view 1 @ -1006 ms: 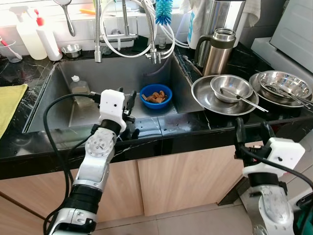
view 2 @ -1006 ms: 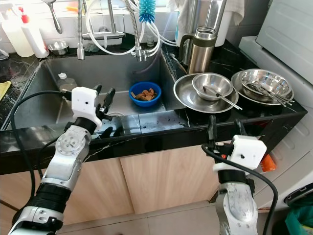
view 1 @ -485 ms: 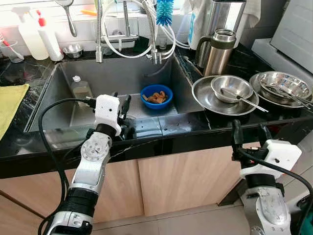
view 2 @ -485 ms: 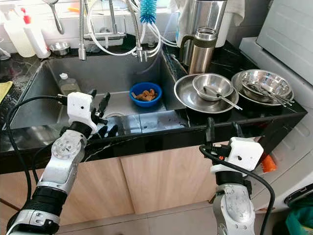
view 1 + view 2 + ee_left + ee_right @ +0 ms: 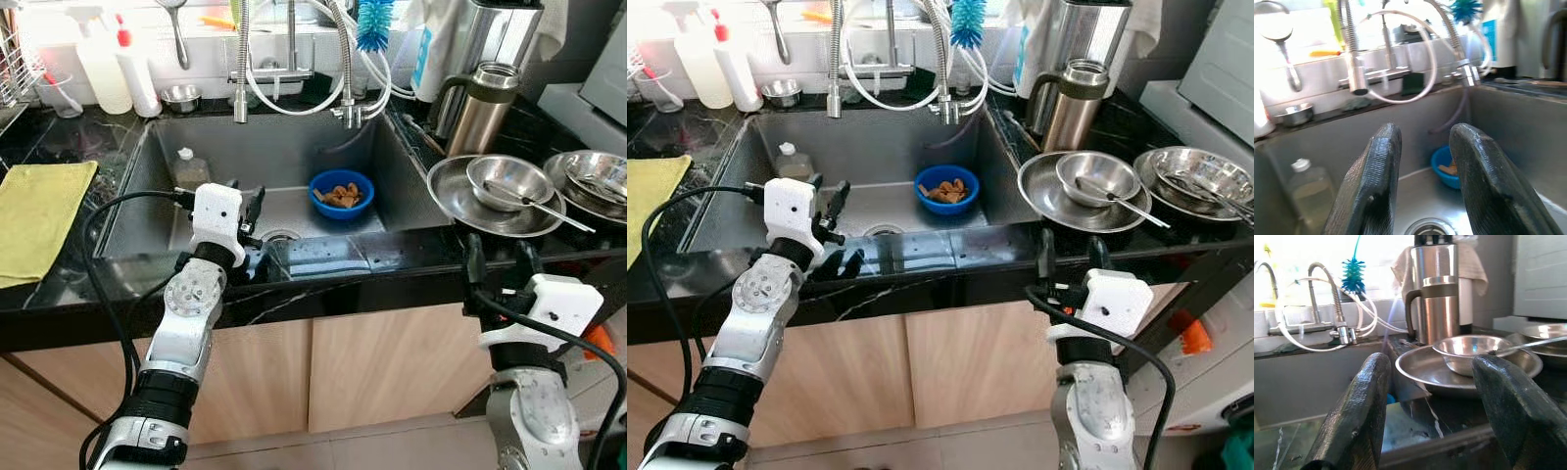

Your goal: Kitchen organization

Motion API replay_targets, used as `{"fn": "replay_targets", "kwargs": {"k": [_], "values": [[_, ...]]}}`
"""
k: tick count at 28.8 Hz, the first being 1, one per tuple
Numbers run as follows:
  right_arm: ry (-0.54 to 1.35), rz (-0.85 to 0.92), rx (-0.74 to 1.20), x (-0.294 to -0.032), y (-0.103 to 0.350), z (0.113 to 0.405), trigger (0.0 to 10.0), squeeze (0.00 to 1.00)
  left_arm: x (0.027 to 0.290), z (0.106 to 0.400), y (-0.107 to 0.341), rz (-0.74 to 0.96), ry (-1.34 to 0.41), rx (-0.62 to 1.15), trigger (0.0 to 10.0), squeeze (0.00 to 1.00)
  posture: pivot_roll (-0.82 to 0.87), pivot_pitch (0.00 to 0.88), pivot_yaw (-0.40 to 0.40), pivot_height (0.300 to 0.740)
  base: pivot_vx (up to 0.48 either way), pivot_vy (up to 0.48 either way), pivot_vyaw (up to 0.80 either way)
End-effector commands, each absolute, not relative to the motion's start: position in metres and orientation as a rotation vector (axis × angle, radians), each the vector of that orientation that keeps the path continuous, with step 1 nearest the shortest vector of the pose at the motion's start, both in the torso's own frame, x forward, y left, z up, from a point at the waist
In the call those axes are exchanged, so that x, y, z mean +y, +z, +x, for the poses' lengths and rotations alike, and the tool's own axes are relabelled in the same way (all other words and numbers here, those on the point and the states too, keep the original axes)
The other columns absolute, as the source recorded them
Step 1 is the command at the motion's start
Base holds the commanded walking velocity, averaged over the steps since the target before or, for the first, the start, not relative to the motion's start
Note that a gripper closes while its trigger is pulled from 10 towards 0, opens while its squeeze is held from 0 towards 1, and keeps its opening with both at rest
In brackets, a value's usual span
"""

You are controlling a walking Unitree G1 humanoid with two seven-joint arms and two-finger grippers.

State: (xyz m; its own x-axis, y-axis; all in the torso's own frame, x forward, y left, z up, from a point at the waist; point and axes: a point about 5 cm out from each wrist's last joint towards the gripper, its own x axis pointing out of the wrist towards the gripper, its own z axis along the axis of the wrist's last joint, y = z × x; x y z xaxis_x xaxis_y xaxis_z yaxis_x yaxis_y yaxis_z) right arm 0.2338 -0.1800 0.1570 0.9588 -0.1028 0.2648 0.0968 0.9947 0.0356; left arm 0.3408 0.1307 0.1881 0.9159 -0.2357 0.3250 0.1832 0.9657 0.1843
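A dark stone counter (image 5: 59,294) ran across the middle of the left eye view, with a steel sink (image 5: 411,186) set into it at centre. The left gripper (image 5: 245,208) hung over the front edge of the sink, left of centre, its two black fingers (image 5: 1376,186) apart and empty. From the left wrist view those fingers framed the sink's far wall.

Inside the sink, right of centre, sat a blue bowl (image 5: 341,193) holding brown bits of food. A clear bottle (image 5: 189,168) stood by the sink's left wall. The drain (image 5: 281,236) showed near the front, just right of the left gripper.

The right gripper (image 5: 502,262) stood at the lower right of the frame, just in front of the counter's front edge, its fingers (image 5: 1361,416) spread wide and holding nothing.

On the counter at the right, a shallow steel plate (image 5: 453,201) carried a smaller steel bowl (image 5: 509,179) with a spoon (image 5: 549,207) resting in it. Further right, at the frame's edge, lay another steel dish (image 5: 600,181) with cutlery in it. Behind the plate stood a steel jug (image 5: 482,108) with a dark handle.

At the upper centre hung coiled tap hoses (image 5: 338,59) and a blue brush (image 5: 374,14). A yellow cloth (image 5: 39,215) lay on the counter at the far left, and two white bottles (image 5: 118,69) stood at the upper left.
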Motion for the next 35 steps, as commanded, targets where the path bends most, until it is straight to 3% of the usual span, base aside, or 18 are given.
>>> {"fn": "replay_targets", "kwargs": {"k": [1,35], "values": [[-0.110,0.018,-0.270,-0.181,0.157,0.234,10.0,0.00,0.126,0.341,0.194,0.164,-0.234,-0.369,10.0,0.00,0.05,0.085,0.016,0.740,0.000,0.000,0.00],[-0.077,0.019,-0.282,-0.176,0.157,0.236,10.0,0.00,0.116,0.342,0.207,0.129,-0.267,-0.389,10.0,0.00,0.05,0.071,0.017,0.740,0.000,0.000,0.05]]}}
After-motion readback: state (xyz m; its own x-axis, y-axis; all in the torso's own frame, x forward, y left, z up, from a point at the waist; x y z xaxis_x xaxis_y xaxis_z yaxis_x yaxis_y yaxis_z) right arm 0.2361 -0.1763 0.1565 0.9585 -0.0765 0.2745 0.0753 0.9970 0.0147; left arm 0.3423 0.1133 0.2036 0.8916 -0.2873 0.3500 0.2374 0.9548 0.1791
